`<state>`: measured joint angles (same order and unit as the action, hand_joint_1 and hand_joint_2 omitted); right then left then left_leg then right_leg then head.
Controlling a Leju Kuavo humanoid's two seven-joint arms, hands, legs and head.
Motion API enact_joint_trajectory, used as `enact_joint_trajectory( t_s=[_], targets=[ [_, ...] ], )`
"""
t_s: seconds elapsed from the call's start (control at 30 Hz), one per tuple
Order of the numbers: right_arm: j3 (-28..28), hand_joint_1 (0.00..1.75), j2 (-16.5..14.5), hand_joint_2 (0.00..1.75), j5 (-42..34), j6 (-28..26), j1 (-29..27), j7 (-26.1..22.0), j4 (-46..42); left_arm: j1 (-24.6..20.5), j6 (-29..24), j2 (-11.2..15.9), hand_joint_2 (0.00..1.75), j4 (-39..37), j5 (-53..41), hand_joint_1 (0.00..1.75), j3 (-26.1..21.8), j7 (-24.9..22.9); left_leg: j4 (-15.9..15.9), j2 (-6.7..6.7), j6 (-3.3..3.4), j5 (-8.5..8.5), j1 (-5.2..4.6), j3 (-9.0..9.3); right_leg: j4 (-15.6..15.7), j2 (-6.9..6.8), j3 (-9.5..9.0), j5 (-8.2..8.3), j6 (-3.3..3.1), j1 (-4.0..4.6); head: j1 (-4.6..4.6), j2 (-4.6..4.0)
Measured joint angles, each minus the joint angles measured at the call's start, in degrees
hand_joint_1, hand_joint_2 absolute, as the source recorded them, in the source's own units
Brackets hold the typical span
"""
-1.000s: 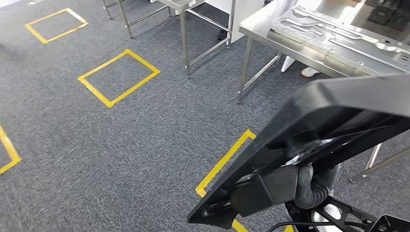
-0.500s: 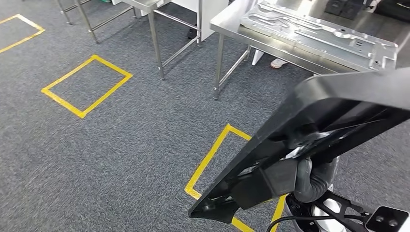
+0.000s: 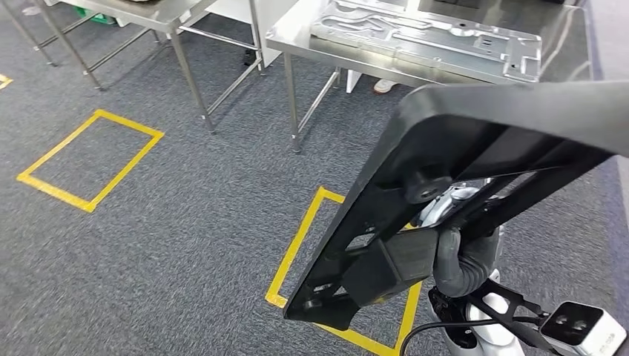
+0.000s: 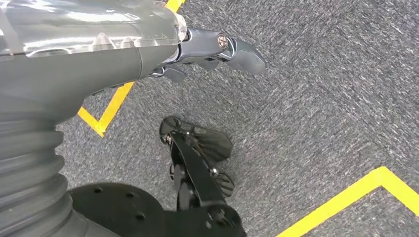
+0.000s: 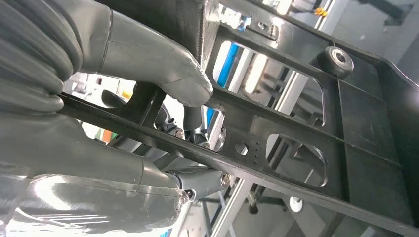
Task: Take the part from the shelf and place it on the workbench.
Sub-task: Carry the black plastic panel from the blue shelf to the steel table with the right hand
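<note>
Head view: right hand [image 3: 452,256] clasps the black frame part [image 3: 475,170] aloft near the steel tabletop [image 3: 297,33], left hand [image 4: 217,47] empty and half-curled; the long overhang risks clipping the table edge.

The large black openwork frame part [image 3: 475,148] runs off the head view's right edge and hides most of the right hand [image 3: 463,256] holding it. In the right wrist view, its far end is cut off. The left hand's dark fingers [image 4: 232,47] are partly hidden behind its cover.
</note>
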<state>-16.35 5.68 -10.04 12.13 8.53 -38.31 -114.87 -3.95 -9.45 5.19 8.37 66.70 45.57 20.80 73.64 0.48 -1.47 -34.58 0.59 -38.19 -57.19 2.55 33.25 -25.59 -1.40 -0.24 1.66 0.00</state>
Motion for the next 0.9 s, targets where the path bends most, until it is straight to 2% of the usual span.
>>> enact_joint_trajectory(
  t_s=[0.03, 0.07, 0.13, 0.17, 0.2, 0.23, 0.27, 0.33, 0.4, 0.43, 0.47, 0.5, 0.53, 0.57, 0.63, 0.67, 0.7, 0.77, 0.8, 0.83, 0.9],
  targets=[
    [-0.07, 1.75, -0.08, 1.75, 0.03, 0.03, 0.0, 0.02, 0.16, 0.04, -0.08, 0.05, 1.75, 0.0, 0.07, 0.0, 0.0, 0.05, -2.94, -0.29, 0.11, 2.17, 0.03, 1.14, -0.1, 0.74, -0.07, -0.04, 0.06, 0.0, 0.0, 0.0],
    [-0.13, 1.75, -0.17, 1.75, 0.1, 0.1, 0.0, -0.02, 0.28, 0.06, -0.19, 0.14, 1.75, -0.01, 0.18, 0.0, 0.0, 0.13, -7.22, -1.15, 0.29, 4.54, 0.09, 2.87, -0.23, 1.45, -0.1, -0.11, 0.17, -0.02, 0.0, 0.0],
    [-0.2, 1.75, -0.34, 1.75, 0.31, 0.29, 0.01, -0.32, 0.51, 0.11, -0.44, 0.41, 1.75, -0.05, 0.57, 0.0, 0.0, 0.39, -14.08, -3.59, 0.72, 7.17, 0.23, 5.74, -0.62, 2.71, 0.17, -0.22, 0.68, 0.02, -0.01, 0.0],
    [-0.22, 1.75, -0.38, 1.75, 0.45, 0.42, -0.04, -0.56, 0.64, 0.14, -0.54, 0.52, 1.75, -0.07, 0.85, 0.0, -0.01, 0.56, -15.47, -4.38, 0.96, 7.37, 0.19, 6.32, -0.75, 3.27, 0.4, -0.19, 1.02, -0.06, -0.01, 0.0],
    [-0.23, 1.75, -0.39, 1.75, 0.58, 0.52, -0.13, -0.78, 0.81, 0.15, -0.57, 0.62, 1.75, -0.09, 1.05, 0.0, -0.01, 0.7, -15.69, -4.44, 1.18, 7.21, 0.12, 6.46, -0.77, 3.82, 0.62, -0.08, 1.41, -0.15, -0.01, 0.0],
    [-0.24, 1.75, -0.39, 1.75, 0.68, 0.6, -0.23, -0.92, 0.96, 0.12, -0.59, 0.67, 1.75, -0.09, 1.21, 0.0, -0.02, 0.81, -15.75, -3.84, 1.47, 7.35, 0.12, 6.5, -0.66, 4.43, 0.77, 0.08, 1.8, -0.22, 0.0, 0.0],
    [-0.23, 1.75, -0.39, 1.75, 0.74, 0.63, -0.35, -1.02, 1.09, 0.08, -0.6, 0.74, 1.75, -0.09, 1.34, 0.0, -0.02, 0.87, -16.0, -3.18, 1.84, 7.52, 0.2, 6.57, -0.8, 4.39, 0.91, -0.02, 2.12, -0.2, -0.01, 0.0],
    [-0.23, 1.75, -0.39, 1.75, 0.8, 0.64, -0.33, -1.07, 1.31, 0.06, -0.6, 0.86, 1.75, -0.09, 1.52, 0.0, -0.02, 0.96, -16.53, -1.77, 2.56, 7.86, 0.44, 6.71, -3.65, 1.95, 2.34, -1.94, 2.64, 0.01, -0.02, 0.0],
    [-0.25, 1.75, -0.39, 1.75, 0.81, 0.64, -0.3, -1.07, 1.57, 0.29, -0.61, 1.0, 1.75, -0.09, 1.68, 0.0, -0.02, 1.01, -16.66, -0.39, 2.97, 7.85, 0.28, 6.7, -10.82, -1.32, 5.8, -5.69, 3.03, -0.13, -0.02, 0.0],
    [-0.25, 1.75, -0.39, 1.75, 0.81, 0.63, -0.36, -1.07, 1.73, 0.43, -0.61, 1.05, 1.75, -0.09, 1.71, 0.0, -0.02, 1.01, -16.65, 0.31, 3.03, 7.8, 0.17, 6.68, -14.41, -1.94, 7.54, -7.06, 3.21, -0.3, -0.02, 0.0],
    [-0.26, 1.75, -0.39, 1.75, 0.81, 0.64, -0.45, -1.07, 1.89, 0.52, -0.62, 1.08, 1.75, -0.1, 1.73, 0.0, -0.02, 1.01, -16.63, 1.02, 3.06, 7.73, 0.08, 6.67, -16.67, -2.25, 8.63, -7.57, 3.33, -0.45, -0.02, 0.0],
    [-0.26, 1.75, -0.39, 1.75, 0.81, 0.64, -0.51, -1.07, 2.02, 0.55, -0.62, 1.1, 1.75, -0.1, 1.75, 0.0, -0.02, 1.01, -16.61, 1.68, 3.03, 7.67, 0.04, 6.7, -16.74, -2.41, 8.61, -6.96, 3.39, -0.55, -0.02, 0.0],
    [-0.26, 1.75, -0.39, 1.75, 0.81, 0.65, -0.53, -1.07, 2.1, 0.52, -0.62, 1.1, 1.75, -0.11, 1.79, 0.0, -0.02, 1.01, -16.59, 2.29, 2.95, 7.58, 0.01, 6.78, -14.26, -2.7, 7.25, -5.34, 3.34, -0.58, -0.02, 0.0],
    [-0.27, 1.75, -0.39, 1.75, 0.81, 0.65, -0.51, -1.07, 2.16, 0.47, -0.62, 1.1, 1.75, -0.11, 1.84, 0.0, -0.02, 0.98, -16.57, 2.83, 2.83, 7.46, -0.03, 6.94, -9.89, -3.55, 4.84, -3.25, 3.16, -0.5, -0.02, 0.0],
    [-0.28, 1.75, -0.39, 1.75, 0.81, 0.63, -0.41, -1.07, 2.17, 0.41, -0.57, 1.09, 1.75, -0.11, 2.07, 0.0, -0.03, 0.88, -16.53, 3.75, 2.4, 7.18, -0.25, 7.26, -2.33, -5.73, 0.76, -0.73, 2.47, 0.02, -0.02, 0.0],
    [-0.28, 1.75, -0.39, 1.75, 0.82, 0.6, -0.35, -1.07, 2.18, 0.39, -0.43, 1.09, 1.75, -0.11, 2.21, 0.0, -0.04, 0.79, -16.52, 4.16, 2.13, 7.07, -0.34, 7.38, -0.54, -6.35, -0.11, -0.38, 2.15, 0.29, -0.02, 0.0],
    [-0.28, 1.75, -0.39, 1.75, 0.84, 0.54, -0.33, -1.07, 2.19, 0.38, -0.24, 1.08, 1.75, -0.1, 2.35, 0.0, -0.05, 0.71, -16.56, 4.62, 1.84, 7.01, -0.38, 7.47, -0.25, -6.26, -0.1, -0.52, 1.88, 0.51, -0.02, 0.0],
    [-0.28, 1.75, -0.4, 1.75, 0.91, 0.42, -0.43, -1.07, 2.21, 0.32, 0.3, 1.03, 1.75, -0.09, 2.62, 0.0, -0.08, 0.58, -16.64, 5.36, 1.19, 6.76, -0.38, 7.76, 0.12, -5.01, -0.08, -0.24, 1.38, 0.38, -0.02, 0.0],
    [-0.28, 1.75, -0.41, 1.75, 0.95, 0.42, -0.5, -1.07, 2.21, 0.3, 0.57, 1.02, 1.75, -0.09, 2.79, 0.0, -0.09, 0.56, -16.1, 4.78, 0.89, 6.19, -0.33, 7.67, 0.42, -4.4, -0.24, -0.05, 1.05, 0.19, -0.01, 0.0],
    [-0.28, 1.75, -0.46, 1.75, 0.98, 0.5, -0.57, -1.07, 2.21, 0.29, 0.86, 1.01, 1.75, -0.09, 2.96, 0.0, -0.1, 0.56, -14.43, 3.65, 0.65, 5.02, -0.28, 7.02, 0.73, -3.83, -0.39, 0.16, 0.74, -0.02, -0.01, 0.0],
    [-0.28, 1.75, -0.68, 1.75, 1.07, 0.85, -0.76, -1.07, 2.22, 0.41, 1.37, 1.01, 1.75, -0.09, 3.27, 0.0, -0.13, 0.58, -7.66, 0.92, 0.4, 1.42, -0.07, 3.88, 0.95, -2.64, -0.51, 0.35, 0.39, -0.18, 0.0, 0.0]
  ],
)
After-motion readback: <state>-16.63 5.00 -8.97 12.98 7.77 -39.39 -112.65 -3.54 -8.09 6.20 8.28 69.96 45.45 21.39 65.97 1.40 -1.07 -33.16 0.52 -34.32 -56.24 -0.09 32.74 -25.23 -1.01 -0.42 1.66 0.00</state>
